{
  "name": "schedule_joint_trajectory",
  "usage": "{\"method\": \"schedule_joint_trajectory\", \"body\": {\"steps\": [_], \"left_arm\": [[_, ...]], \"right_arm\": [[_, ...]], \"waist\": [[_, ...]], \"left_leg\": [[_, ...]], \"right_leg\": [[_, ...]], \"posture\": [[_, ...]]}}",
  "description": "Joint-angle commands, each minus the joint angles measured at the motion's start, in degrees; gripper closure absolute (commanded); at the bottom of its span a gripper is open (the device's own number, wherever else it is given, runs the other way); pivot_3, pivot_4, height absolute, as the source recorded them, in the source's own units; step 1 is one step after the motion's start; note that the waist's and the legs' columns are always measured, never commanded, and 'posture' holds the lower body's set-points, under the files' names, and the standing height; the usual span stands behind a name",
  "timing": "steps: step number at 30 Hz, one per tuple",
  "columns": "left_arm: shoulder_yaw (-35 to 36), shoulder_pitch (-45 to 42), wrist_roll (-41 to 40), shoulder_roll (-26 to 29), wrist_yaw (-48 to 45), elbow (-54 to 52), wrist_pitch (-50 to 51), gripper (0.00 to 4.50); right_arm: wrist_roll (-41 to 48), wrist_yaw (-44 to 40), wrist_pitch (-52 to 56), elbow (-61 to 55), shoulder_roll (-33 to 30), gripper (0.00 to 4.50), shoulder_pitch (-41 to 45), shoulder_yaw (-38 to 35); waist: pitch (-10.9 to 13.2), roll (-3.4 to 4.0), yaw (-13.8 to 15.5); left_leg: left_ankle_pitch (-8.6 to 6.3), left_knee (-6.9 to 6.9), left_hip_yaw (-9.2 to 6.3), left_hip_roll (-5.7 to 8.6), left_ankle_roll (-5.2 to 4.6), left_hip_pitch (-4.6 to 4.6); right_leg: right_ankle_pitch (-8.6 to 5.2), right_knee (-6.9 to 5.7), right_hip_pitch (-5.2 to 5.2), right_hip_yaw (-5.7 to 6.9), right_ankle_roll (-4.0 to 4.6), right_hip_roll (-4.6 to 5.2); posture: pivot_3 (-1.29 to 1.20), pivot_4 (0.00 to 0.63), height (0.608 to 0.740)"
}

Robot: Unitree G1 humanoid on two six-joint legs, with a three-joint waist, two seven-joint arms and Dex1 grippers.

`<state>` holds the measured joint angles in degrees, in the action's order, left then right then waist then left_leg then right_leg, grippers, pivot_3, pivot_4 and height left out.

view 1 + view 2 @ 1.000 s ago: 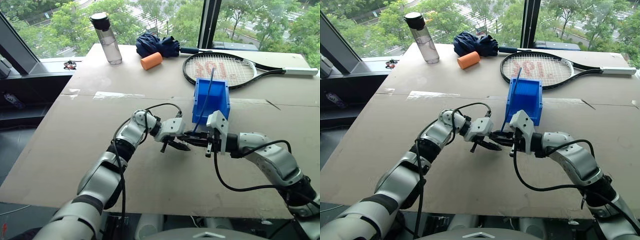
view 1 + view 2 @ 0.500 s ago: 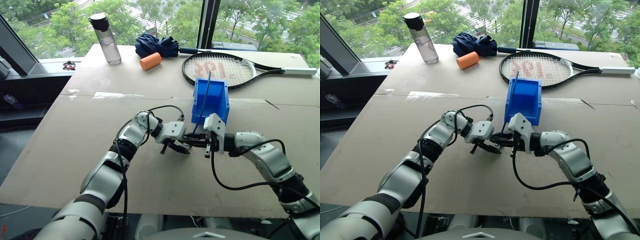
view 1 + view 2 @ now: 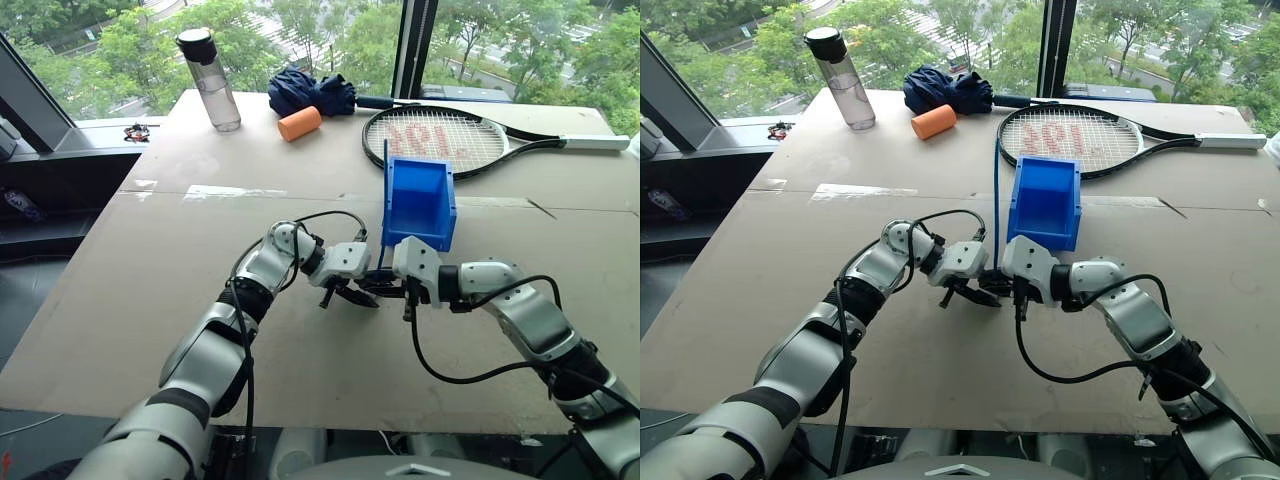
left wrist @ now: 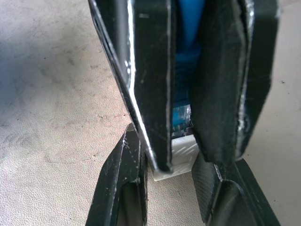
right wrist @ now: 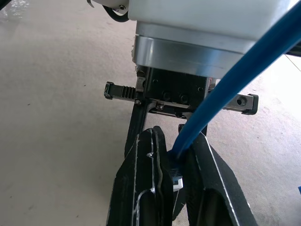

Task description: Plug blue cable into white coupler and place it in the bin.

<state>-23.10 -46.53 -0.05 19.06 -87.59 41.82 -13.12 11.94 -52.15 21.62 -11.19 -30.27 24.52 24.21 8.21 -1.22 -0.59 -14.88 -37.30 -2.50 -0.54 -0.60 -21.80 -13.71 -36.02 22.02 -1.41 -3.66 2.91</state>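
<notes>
the left end effector (image 4: 169, 188) grips the white coupler (image 4: 181, 157). the right end effector (image 5: 176, 183) pinches the blue cable (image 3: 996, 200) at its plug, meeting the coupler. the bin (image 3: 1045, 205) sits just beyond them, mid-surface.

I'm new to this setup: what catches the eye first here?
The two grippers meet over the middle of the table: the left gripper holds the white coupler, the right gripper pinches the blue cable, which rises upward. Just behind them stands the bin.

Bin (image 3: 421, 203) on table (image 3: 120, 290), racket (image 3: 450, 137) behind
</notes>
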Motion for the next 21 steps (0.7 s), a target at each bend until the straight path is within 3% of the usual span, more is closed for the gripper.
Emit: {"method": "schedule_joint_trajectory", "body": {"steps": [1,3,4,5,6,10,11,16,18,21], "left_arm": [[1.0,-0.2,-1.3,-1.2,0.2,-2.5,0.2,3.82],[0.9,0.5,-2.2,-0.6,-1.6,-3.8,1.4,3.82],[1.8,0.8,-3.4,-0.6,-1.4,-5.1,3.9,3.32],[2.8,1.3,-4.3,-0.3,-0.8,-6.6,5.8,3.32],[3.8,2.2,-5.0,0.3,0.4,-8.6,7.6,2.64],[9.2,12.8,-10.0,6.8,4.4,-25.8,20.3,1.06],[10.9,15.9,-11.4,8.1,6.1,-30.6,23.2,0.88],[20.8,26.6,-18.8,9.4,20.5,-51.9,37.7,0.88],[23.2,29.6,-20.4,8.8,25.9,-58.6,41.0,0.88],[24.8,33.2,-23.2,7.0,33.0,-67.7,45.9,0.88]], "right_arm": [[-4.0,-1.1,1.9,5.3,-0.8,4.50,-2.4,4.1],[-3.7,-0.8,1.8,5.3,-0.2,4.50,-3.2,3.2],[-2.2,-0.3,2.0,5.0,0.7,4.50,-3.5,1.6],[-0.1,0.5,2.6,4.4,1.9,4.50,-3.8,-0.6],[2.1,1.3,3.4,3.3,3.1,4.50,-4.2,-2.9],[12.9,5.6,8.9,-4.3,6.0,4.50,-5.4,-15.7],[15.5,6.4,10.7,-6.4,5.9,4.50,-5.6,-18.7],[28.5,11.8,22.3,-10.7,4.7,4.50,-1.7,-31.1],[31.9,13.8,27.3,-7.0,3.8,4.50,3.4,-34.0],[29.6,16.7,31.3,4.4,2.3,4.50,13.0,-34.1]], "waist": [[0.0,-0.02,0.0],[0.0,-0.03,0.0],[-0.1,-0.04,0.0],[-0.1,-0.05,0.0],[-0.1,-0.05,0.0],[0.0,0.04,-0.5],[0.1,0.14,-0.8],[0.2,0.31,-0.2],[0.3,0.32,0.0],[0.2,0.33,-0.2]], "left_leg": [[0.00,0.00,-0.01,0.00,0.00,0.01],[0.00,0.00,-0.03,0.00,0.00,0.03],[0.00,0.00,-0.04,0.00,0.00,0.06],[0.00,0.00,-0.05,0.00,0.00,0.07],[0.00,0.00,-0.20,0.00,0.00,0.07],[0.00,0.02,-0.47,-0.04,0.00,0.06],[0.00,0.05,-0.51,-0.06,0.00,0.08],[0.00,0.12,-0.71,-0.11,0.01,-0.02],[0.00,0.10,-0.79,-0.11,0.01,-0.01],[0.00,0.06,-0.71,0.02,0.02,0.10]], "right_leg": [[0.00,0.00,-0.01,0.01,0.00,0.00],[0.00,0.00,-0.05,0.03,0.00,0.00],[0.00,0.01,-0.11,0.04,0.00,0.00],[0.00,0.01,-0.13,0.05,0.00,0.00],[-0.01,0.03,-0.19,0.17,0.00,0.00],[0.00,-0.02,-0.19,0.18,0.00,0.01],[0.00,-0.03,-0.17,0.13,0.00,0.01],[0.00,-0.17,0.02,0.26,0.00,0.08],[0.00,-0.17,-0.03,0.32,0.01,0.14],[0.00,-0.10,-0.19,0.25,0.03,0.18]], "posture": [[0.00,0.150,0.740],[0.00,0.150,0.740],[0.00,0.150,0.740],[0.00,0.150,0.740],[0.00,0.150,0.740],[0.00,0.150,0.740],[0.00,0.150,0.740],[0.00,0.150,0.740],[0.00,0.150,0.740],[0.00,0.150,0.740]]}}
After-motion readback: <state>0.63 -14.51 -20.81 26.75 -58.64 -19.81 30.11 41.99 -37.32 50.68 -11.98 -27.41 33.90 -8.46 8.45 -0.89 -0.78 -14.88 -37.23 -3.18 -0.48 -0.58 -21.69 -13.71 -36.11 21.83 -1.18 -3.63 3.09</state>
